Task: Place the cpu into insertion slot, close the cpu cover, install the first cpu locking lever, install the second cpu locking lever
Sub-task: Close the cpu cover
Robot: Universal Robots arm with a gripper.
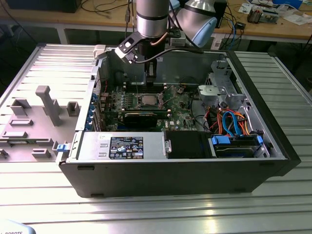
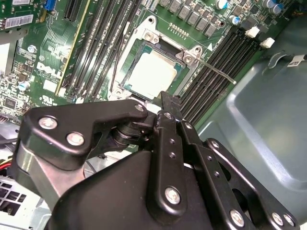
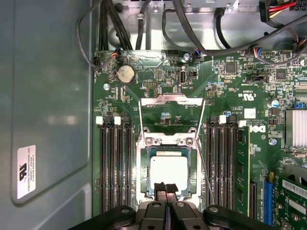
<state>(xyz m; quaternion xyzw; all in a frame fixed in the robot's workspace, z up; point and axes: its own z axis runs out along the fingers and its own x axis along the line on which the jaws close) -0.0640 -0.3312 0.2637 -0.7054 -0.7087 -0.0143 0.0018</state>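
The cpu [image 3: 168,173] is a silvery square chip lying flat in the insertion slot [image 3: 168,142], which has a metal rim with screws; the cpu [image 2: 153,74] also shows in the second wrist view, and small in the exterior view [image 1: 146,101]. The cpu cover [image 3: 170,99] looks raised at the slot's far side, with green board visible through its cut-out. A thin locking lever [image 3: 206,172] sticks out free beside the slot [image 2: 216,71]. My gripper [image 3: 166,188] is shut with nothing between its fingers, hovering over the chip's near edge [image 2: 168,101]; whether it touches, I cannot tell.
Rows of black memory slots [image 3: 115,163] flank the socket on both sides. Cables [image 3: 144,24] run across the far board edge. The grey case wall [image 3: 48,96] stands close by. A drive cage with blue and orange cables [image 1: 229,122] fills the exterior view's right.
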